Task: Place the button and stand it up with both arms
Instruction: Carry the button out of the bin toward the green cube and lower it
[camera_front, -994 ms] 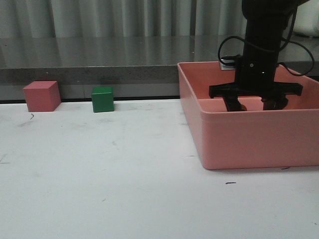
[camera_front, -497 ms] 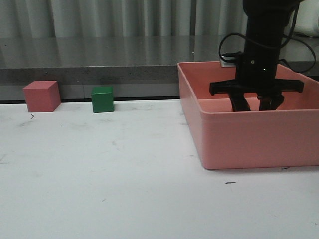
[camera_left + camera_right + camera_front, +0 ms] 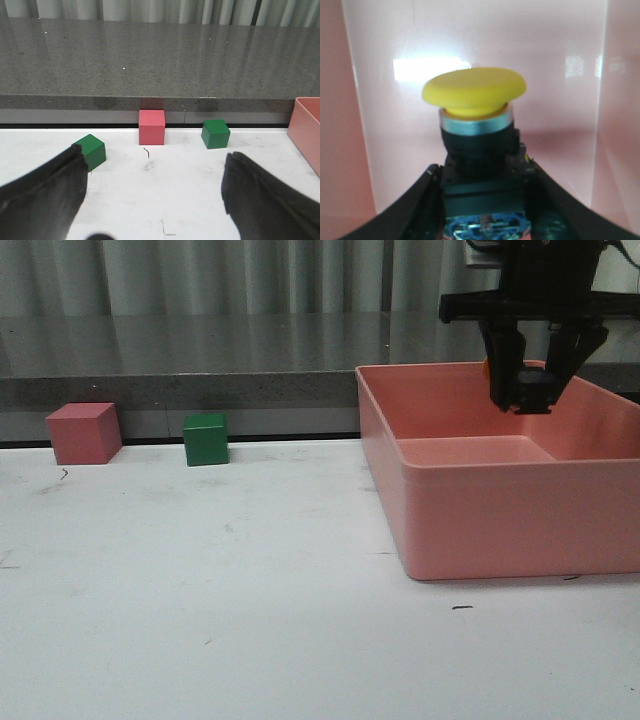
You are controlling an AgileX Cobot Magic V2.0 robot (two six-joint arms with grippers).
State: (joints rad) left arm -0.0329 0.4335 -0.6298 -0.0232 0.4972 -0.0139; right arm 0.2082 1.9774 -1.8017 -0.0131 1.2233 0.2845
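The button (image 3: 476, 131) has a yellow mushroom cap, silver collar, black body and bluish base. My right gripper (image 3: 482, 202) is shut on its black body, cap pointing away from the wrist. In the front view the right gripper (image 3: 527, 390) hangs above the back of the pink bin (image 3: 500, 515), and a sliver of the yellow cap (image 3: 485, 366) shows beside the fingers. My left gripper (image 3: 155, 200) is open and empty over the white table; it is out of the front view.
A pink cube (image 3: 85, 432) and a green cube (image 3: 206, 438) sit at the table's far edge on the left. The left wrist view shows the pink cube (image 3: 151, 126), two green cubes (image 3: 90, 150) (image 3: 215, 134) and the bin's corner (image 3: 307, 125). A grey ledge runs behind.
My right gripper closed on the button inside the bin and rose with it from the bin floor to above the rim.
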